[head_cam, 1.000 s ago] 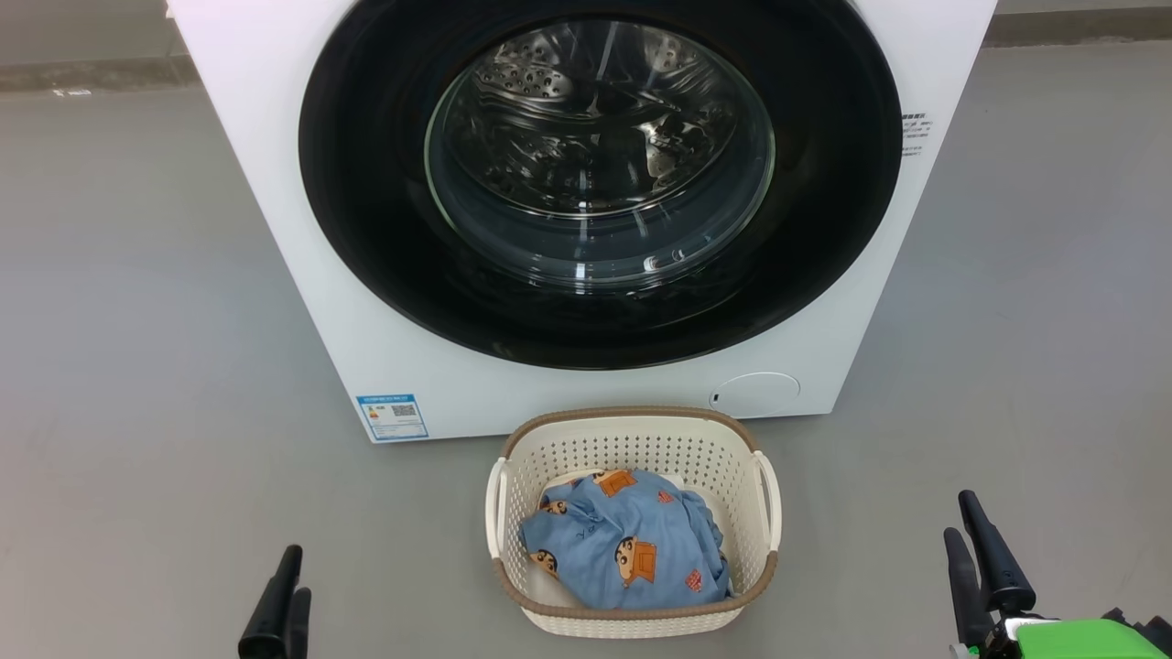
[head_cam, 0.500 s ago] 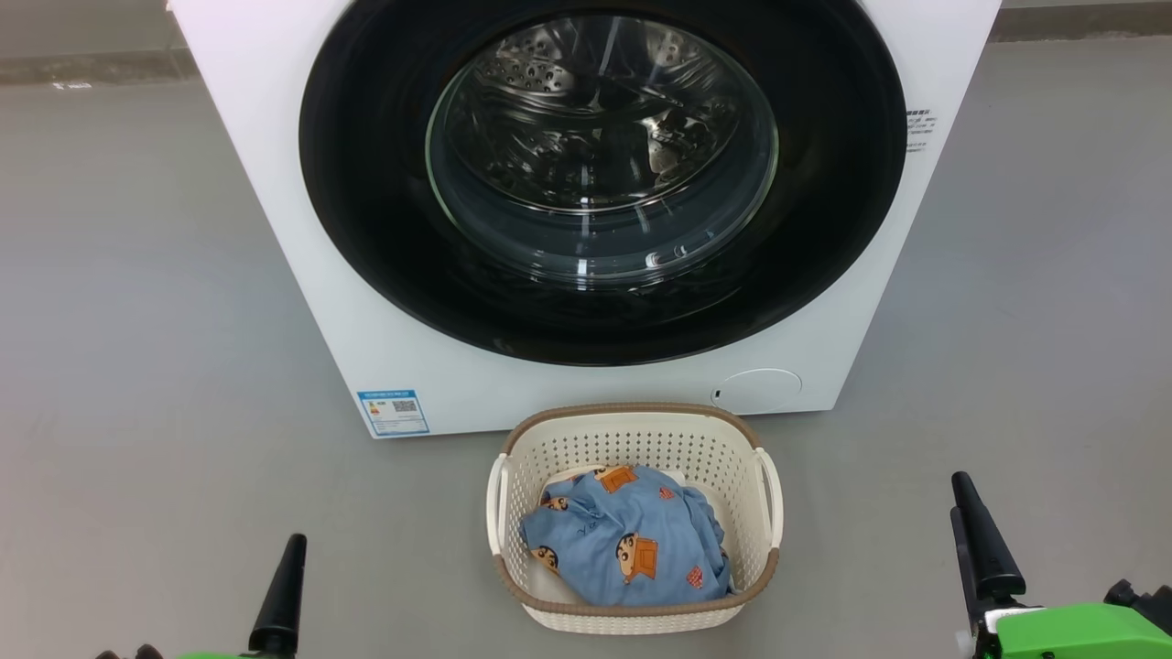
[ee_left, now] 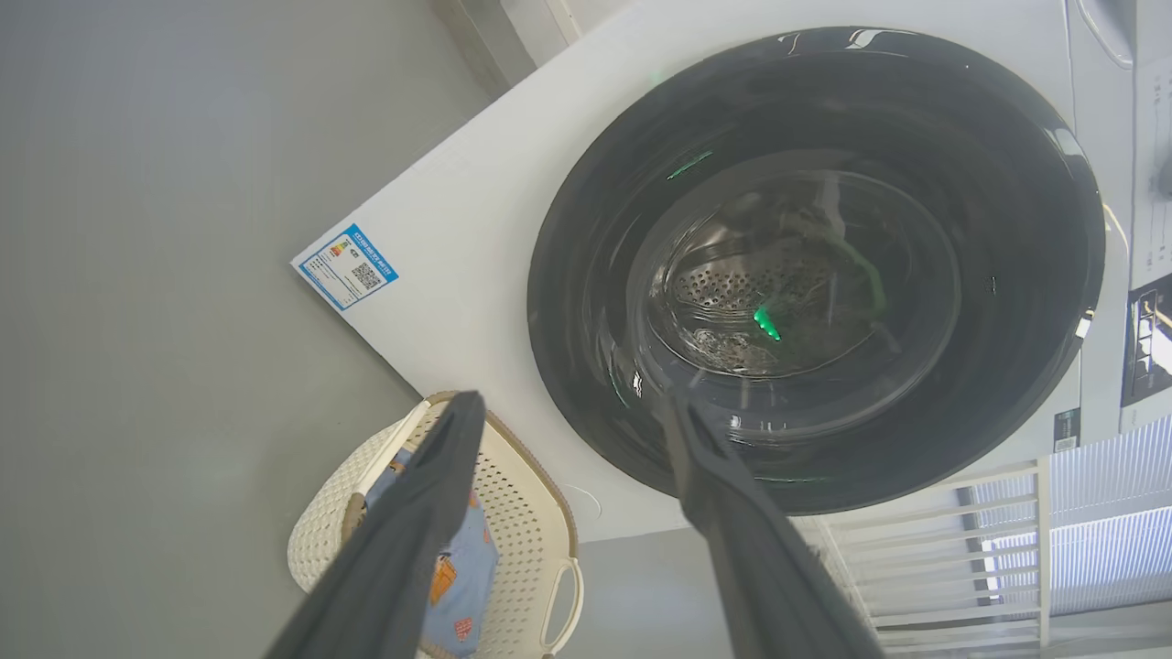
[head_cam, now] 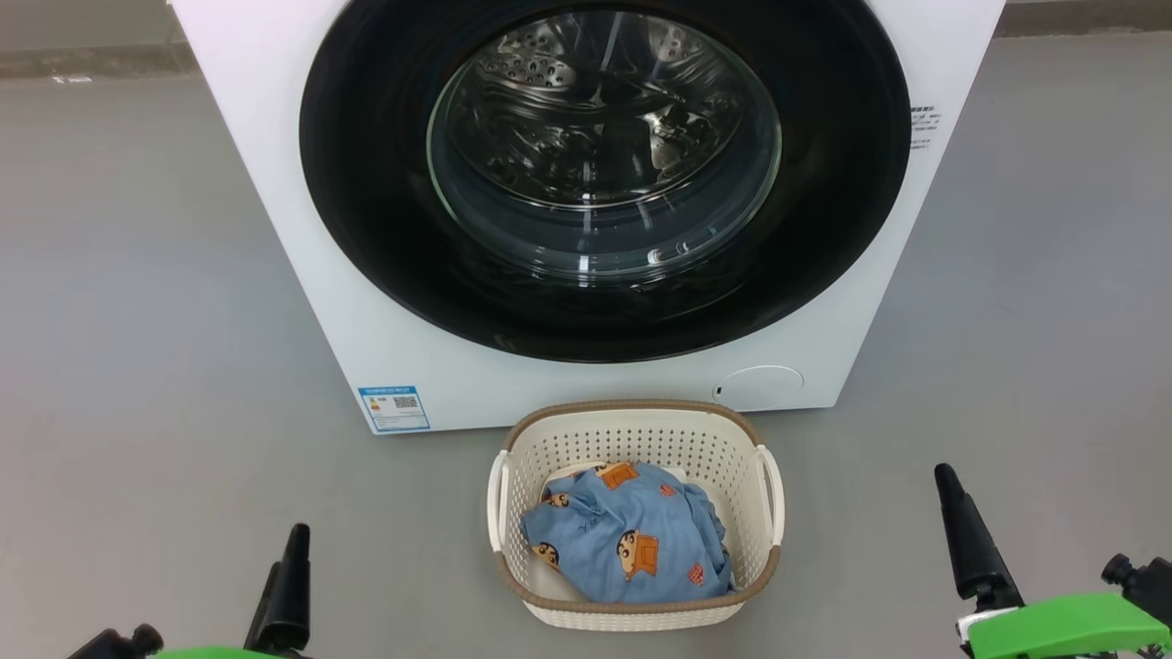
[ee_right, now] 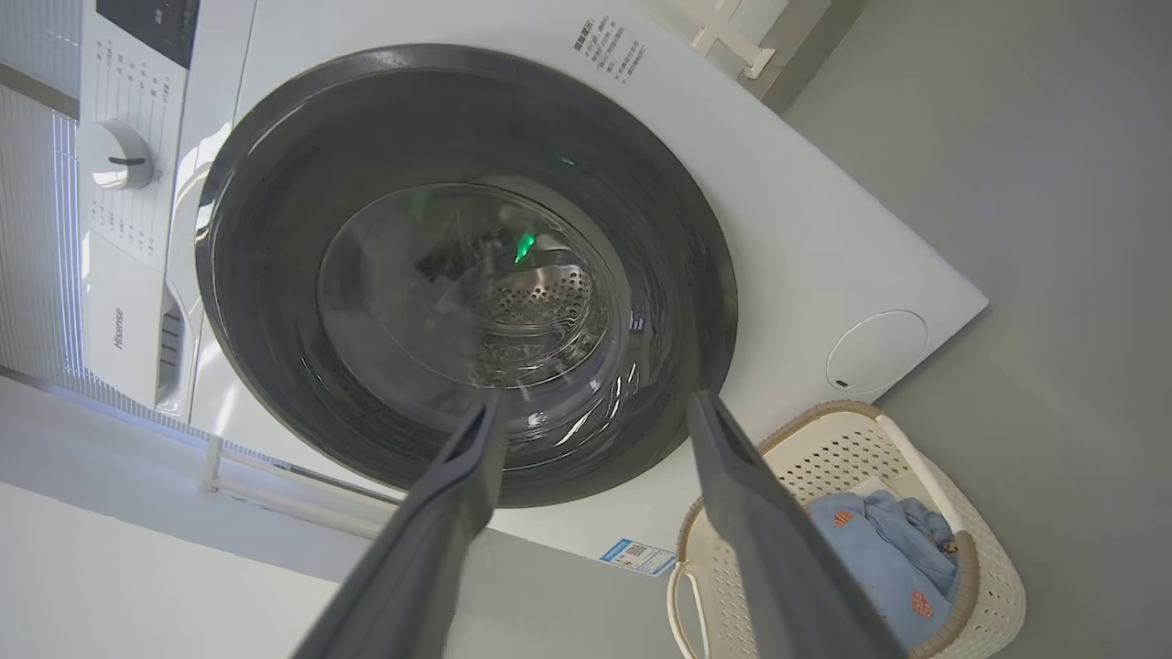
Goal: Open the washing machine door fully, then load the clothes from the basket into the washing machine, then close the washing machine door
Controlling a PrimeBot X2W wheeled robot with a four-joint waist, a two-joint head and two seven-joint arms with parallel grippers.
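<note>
You have the washing machine (head_cam: 302,229) standing on the grey floor (head_cam: 137,366), toward the floor's far edge by the wall. The washing machine door (head_cam: 824,183) is shut flat against the white front, and the steel drum (head_cam: 586,82) shows through its glass centre. The basket (head_cam: 632,430) sits on the floor just in front of the machine, below the door's lower rim. It is between the blue label sticker (head_cam: 394,408) at the front's lower left corner and the round white cap (head_cam: 758,388) at its lower right. You cannot tell whether it touches the front. The clothes (head_cam: 632,540) lie inside the basket, light-blue cartoon-print fabric on top and a bit of white under it at the far side. Your left tool (ee_left: 569,407) is open, its two dark fingers spread wide with nothing between them. It is high above the floor to the left of the basket and well apart from it. Your right tool (ee_right: 595,407) is open and empty too, high to the right of the basket and also well apart. Both point toward the door and touch nothing.
</note>
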